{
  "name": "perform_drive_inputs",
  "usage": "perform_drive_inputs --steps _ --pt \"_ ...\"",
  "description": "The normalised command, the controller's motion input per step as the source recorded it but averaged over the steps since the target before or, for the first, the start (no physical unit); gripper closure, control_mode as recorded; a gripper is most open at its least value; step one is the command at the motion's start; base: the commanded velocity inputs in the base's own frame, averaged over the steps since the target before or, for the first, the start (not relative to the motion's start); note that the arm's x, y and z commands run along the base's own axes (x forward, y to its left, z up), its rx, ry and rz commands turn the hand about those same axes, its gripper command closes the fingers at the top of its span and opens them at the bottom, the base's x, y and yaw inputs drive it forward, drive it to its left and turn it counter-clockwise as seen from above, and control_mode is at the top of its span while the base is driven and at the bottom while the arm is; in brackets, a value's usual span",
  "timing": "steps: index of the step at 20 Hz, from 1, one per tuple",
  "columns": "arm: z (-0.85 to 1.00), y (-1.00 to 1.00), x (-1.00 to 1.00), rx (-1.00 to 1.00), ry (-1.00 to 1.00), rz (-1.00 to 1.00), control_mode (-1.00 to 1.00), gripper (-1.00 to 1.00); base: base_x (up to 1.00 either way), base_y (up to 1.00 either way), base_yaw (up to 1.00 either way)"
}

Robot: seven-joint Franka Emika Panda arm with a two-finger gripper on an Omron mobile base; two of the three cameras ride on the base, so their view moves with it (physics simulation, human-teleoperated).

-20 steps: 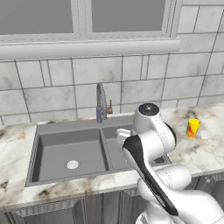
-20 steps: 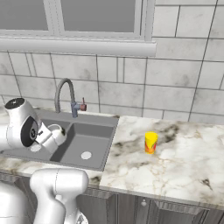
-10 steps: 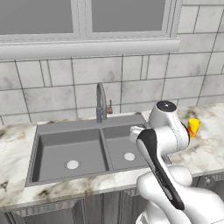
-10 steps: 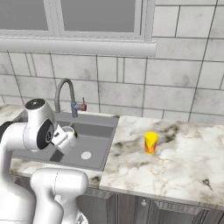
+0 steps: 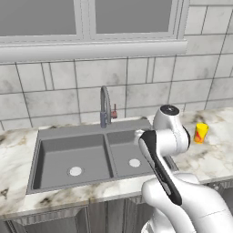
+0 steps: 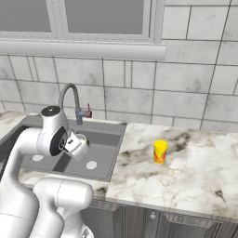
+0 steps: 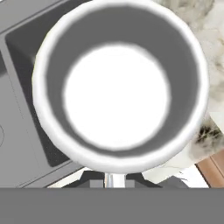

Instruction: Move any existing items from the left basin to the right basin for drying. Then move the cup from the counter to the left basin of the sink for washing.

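Note:
My gripper (image 7: 114,178) is shut on the handle of the white mug (image 7: 116,87), and I look straight into its open mouth. In the right base view the mug (image 6: 80,143) hangs tilted above the right basin (image 6: 103,148), higher than the sink rim. My own arm covers the mug in the left base view, where the right basin (image 5: 125,148) and the wider left basin (image 5: 68,152) hold nothing. The yellow cup (image 6: 160,151) stands upright on the counter (image 6: 195,176) right of the sink, apart from the gripper; it also shows as the cup (image 5: 200,133).
The curved grey faucet (image 5: 105,107) with its red lever stands behind the divider between the basins, also seen as the faucet (image 6: 70,98). A tiled wall and window ledge run behind the sink. Marble worktop stretches around the cup.
The arm has swung rightward with the mug held in it, from over the divider side of the sink to above the right basin. The yellow cup has stayed put.

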Motion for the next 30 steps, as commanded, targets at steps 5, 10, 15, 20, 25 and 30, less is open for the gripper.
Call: perform_drive_inputs --steps 5,10,15,20,25,30 --pt "-0.20 -0.02 0.52 0.00 0.00 0.00 -1.00 1.00 0.00 0.00 0.00" --pt "-0.29 -0.01 0.34 0.00 0.00 0.00 -1.00 1.00 0.00 0.00 0.00" --pt "-0.29 0.00 0.04 0.00 0.00 0.00 -1.00 1.00 0.00 0.00 0.00" --pt "-0.25 0.00 0.08 0.00 0.00 0.00 -1.00 1.00 0.00 0.00 0.00" --pt "-0.29 0.00 0.08 0.00 0.00 0.00 -1.00 1.00 0.00 0.00 0.00" --pt "-0.27 0.00 0.05 0.00 0.00 0.00 -1.00 1.00 0.00 0.00 0.00"
